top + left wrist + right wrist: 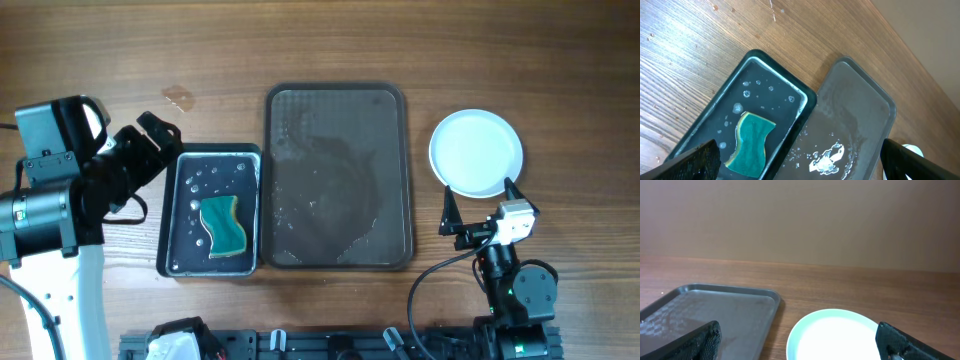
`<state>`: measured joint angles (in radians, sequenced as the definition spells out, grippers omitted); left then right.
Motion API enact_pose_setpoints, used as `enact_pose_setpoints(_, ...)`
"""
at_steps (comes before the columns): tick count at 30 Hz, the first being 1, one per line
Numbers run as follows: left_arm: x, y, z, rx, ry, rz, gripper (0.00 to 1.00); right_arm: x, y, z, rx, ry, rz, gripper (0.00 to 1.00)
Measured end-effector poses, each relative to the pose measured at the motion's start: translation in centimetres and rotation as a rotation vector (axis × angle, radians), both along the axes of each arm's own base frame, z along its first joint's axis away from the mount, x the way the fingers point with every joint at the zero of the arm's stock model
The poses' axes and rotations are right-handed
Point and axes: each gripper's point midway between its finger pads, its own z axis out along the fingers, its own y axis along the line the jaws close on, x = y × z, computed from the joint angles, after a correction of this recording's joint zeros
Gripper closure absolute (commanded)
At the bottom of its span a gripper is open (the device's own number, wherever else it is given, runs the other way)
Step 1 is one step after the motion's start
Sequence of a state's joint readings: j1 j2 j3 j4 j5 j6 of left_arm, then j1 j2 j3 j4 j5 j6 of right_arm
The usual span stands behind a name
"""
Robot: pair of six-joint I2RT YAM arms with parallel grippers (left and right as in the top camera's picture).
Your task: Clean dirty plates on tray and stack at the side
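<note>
White round shallow plates (476, 152) sit as one pile on the wood just right of the wet, plateless dark grey rounded-rectangular tray (340, 180). Left gripper (805, 165) and right gripper (480, 192) both gape wide, empty. Stacking appears complete; the next move is probably only to draw both arms clear.

— What did the surface (90, 50) look like?
— Matt, grained wood. The tray (340, 120) was dull grey, rough-textured, wet in patches; the basin (171, 215) glossy black; the sponge (224, 226) porous foam; the plates (476, 152) smooth white.
</note>
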<state>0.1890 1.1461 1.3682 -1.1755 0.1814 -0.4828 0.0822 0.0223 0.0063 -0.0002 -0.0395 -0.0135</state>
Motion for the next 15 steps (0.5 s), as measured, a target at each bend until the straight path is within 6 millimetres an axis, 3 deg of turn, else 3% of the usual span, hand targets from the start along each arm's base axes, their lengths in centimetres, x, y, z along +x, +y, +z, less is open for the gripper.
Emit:
enact_pose_setpoints(10,-0.2,-0.5,0.4,0.011,-0.018,-0.017,0.00,0.0,0.0,0.0,0.000,0.000,0.000,0.00)
enact_pose_setpoints(12,-0.3,-1.3,2.3,0.042,-0.124,-0.050,0.00,0.0,0.0,0.0,0.000,0.000,0.000,0.00)
enact_pose_setpoints(14,-0.1,-3.0,6.4,0.105,-0.385,-0.136,0.00,0.0,0.0,-0.1,0.000,0.003,0.000,0.00)
enact_pose_setpoints(15,-0.3,-3.6,7.5,0.122,-0.455,-0.165,0.00,0.0,0.0,-0.1,0.000,0.004,0.000,0.00)
